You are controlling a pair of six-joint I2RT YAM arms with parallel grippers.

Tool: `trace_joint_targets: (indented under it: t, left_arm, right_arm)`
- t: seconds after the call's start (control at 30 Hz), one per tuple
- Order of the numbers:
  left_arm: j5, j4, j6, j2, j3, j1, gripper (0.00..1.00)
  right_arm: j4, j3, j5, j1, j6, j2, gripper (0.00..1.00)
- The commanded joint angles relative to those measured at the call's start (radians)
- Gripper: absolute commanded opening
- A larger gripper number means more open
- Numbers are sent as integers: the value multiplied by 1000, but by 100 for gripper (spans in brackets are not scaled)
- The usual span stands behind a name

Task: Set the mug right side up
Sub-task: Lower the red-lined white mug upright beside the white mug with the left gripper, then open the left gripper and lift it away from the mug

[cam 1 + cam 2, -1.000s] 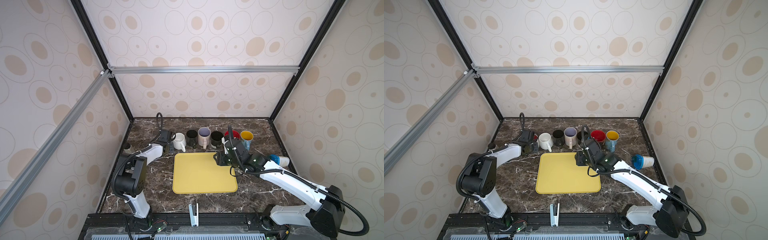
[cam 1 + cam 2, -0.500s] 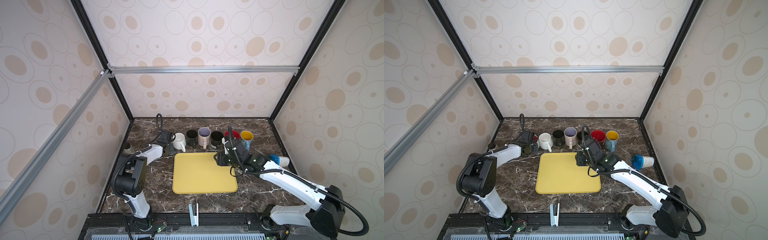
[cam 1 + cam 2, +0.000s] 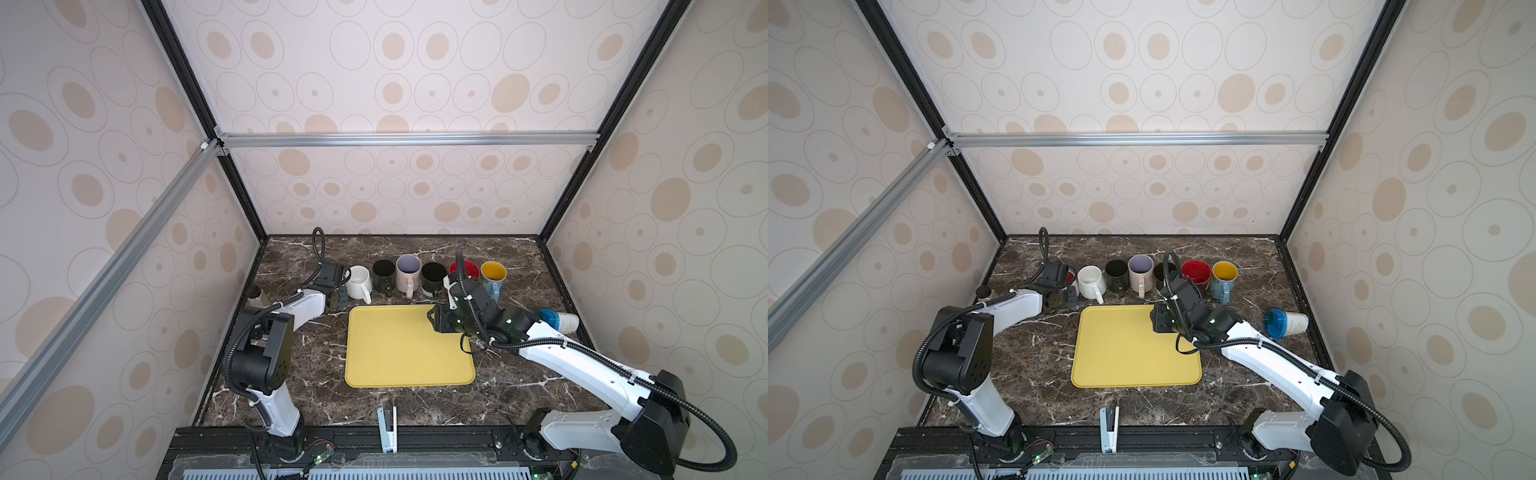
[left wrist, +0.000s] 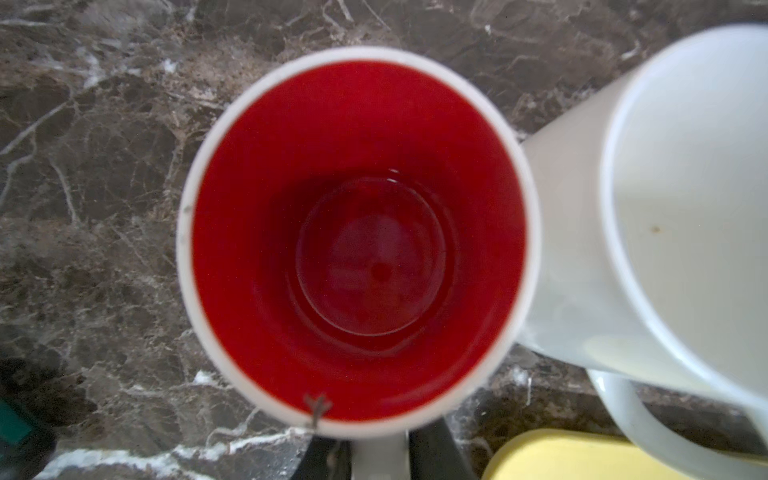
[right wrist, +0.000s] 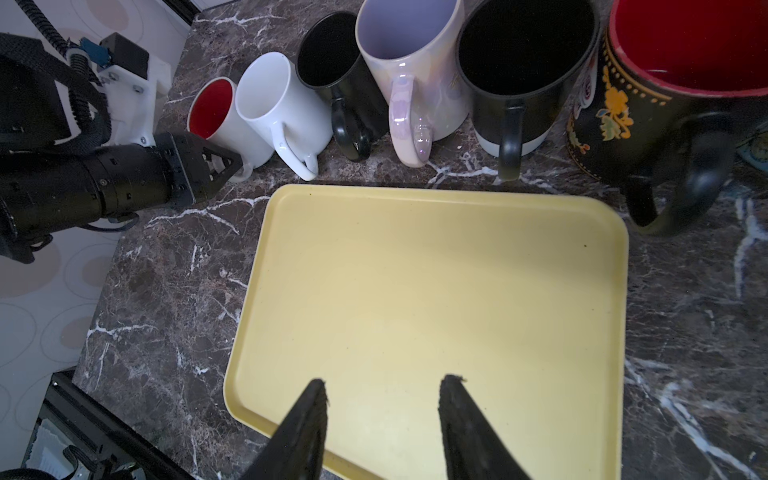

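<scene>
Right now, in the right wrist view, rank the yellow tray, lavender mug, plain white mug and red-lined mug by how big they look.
1. yellow tray
2. lavender mug
3. plain white mug
4. red-lined mug, farther off and partly hidden, so these last two may match.

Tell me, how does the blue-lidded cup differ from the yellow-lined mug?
The cup lies on its side; the mug stands upright. The cup is lidded; the mug is open. The cup shows no handle; the mug has one. Both rest on the table.
</scene>
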Motion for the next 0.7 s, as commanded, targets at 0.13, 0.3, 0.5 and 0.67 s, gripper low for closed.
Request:
trace_joint_targets:
  t: [0.13, 0.3, 0.5, 0.67]
  left_arm:
    - [-14, 35, 9, -46, -2, 2, 47]
    - [-12, 16, -8, -96, 2, 2, 65]
    - [-51, -42, -40, -214, 10, 0, 100]
    - [-103, -84, -49, -298, 7, -15, 100]
  right_arm:
    - [-3, -7, -1, -5, 3, -8, 46]
    - [-16, 1, 13, -4, -7, -31, 46]
    - [-44, 15, 66, -10, -43, -58, 46]
    - [-59, 39, 66, -42, -72, -41, 47]
